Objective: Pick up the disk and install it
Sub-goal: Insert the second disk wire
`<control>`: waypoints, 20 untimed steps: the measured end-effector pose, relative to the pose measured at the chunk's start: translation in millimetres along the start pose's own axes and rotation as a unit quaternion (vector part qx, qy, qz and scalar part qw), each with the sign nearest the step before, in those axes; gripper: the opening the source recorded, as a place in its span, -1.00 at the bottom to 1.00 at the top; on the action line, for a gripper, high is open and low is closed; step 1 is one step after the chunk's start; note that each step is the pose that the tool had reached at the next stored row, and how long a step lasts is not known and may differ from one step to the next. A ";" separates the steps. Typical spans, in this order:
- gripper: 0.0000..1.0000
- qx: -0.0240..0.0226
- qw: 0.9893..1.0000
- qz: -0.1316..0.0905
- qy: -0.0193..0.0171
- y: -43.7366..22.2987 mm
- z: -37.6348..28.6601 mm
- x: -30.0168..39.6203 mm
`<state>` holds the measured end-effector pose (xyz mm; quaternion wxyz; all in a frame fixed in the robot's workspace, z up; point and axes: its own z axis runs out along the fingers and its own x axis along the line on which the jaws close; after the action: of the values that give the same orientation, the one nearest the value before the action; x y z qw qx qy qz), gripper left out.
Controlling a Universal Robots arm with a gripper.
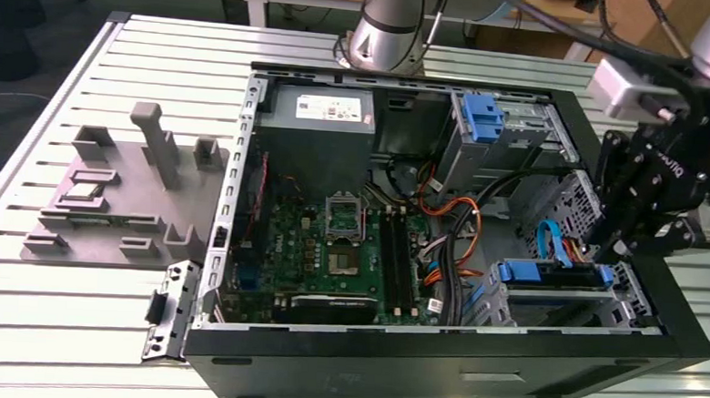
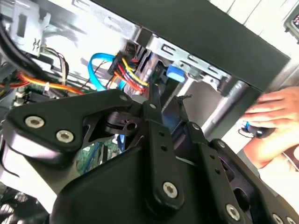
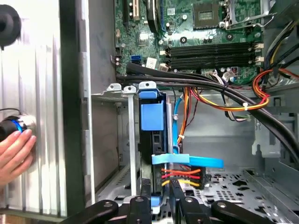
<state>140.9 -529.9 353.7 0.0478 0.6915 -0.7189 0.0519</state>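
The black claw (image 1: 644, 246) is part open above the blue-framed silver disk (image 3: 153, 140), which stands edge-on in the metal drive cage (image 1: 593, 303) at the case's five o'clock, nearly installed.

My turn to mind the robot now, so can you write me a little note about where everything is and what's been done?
Tool: low over the drive cage at the exterior view's right end of the open computer case. Its fingers are part open.
Disk: standing edge-on in the cage slot, its blue carrier showing in the first wrist view, cables plugged in below it.
Done: the disk is off the table and in the cage.
Left: whether it is fully seated cannot be seen.
A person's hand rests just outside the case wall.
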 end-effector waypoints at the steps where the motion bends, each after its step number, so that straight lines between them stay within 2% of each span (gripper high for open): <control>1: -0.40 0.000 1.000 0.000 -0.001 0.0 -2.7 0.4; 2: -0.40 0.000 1.000 0.000 -0.005 0.0 -3.8 0.6; 5: -0.40 -0.001 1.000 0.000 -0.031 -0.1 -3.9 1.1; 9: -0.40 -0.003 0.998 0.000 -0.067 -0.1 -3.8 1.2; 10: -0.40 -0.003 0.997 0.000 -0.073 -0.1 -3.8 1.2; 11: -0.40 -0.003 0.997 0.000 -0.076 -0.1 -5.3 1.4; 14: -0.40 -0.003 0.997 0.000 -0.076 -0.1 -13.0 2.5; 20: -0.40 -0.003 0.997 0.000 -0.076 -0.1 -14.2 2.7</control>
<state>140.9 -530.6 368.1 -0.0052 0.6931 -0.7208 -0.0032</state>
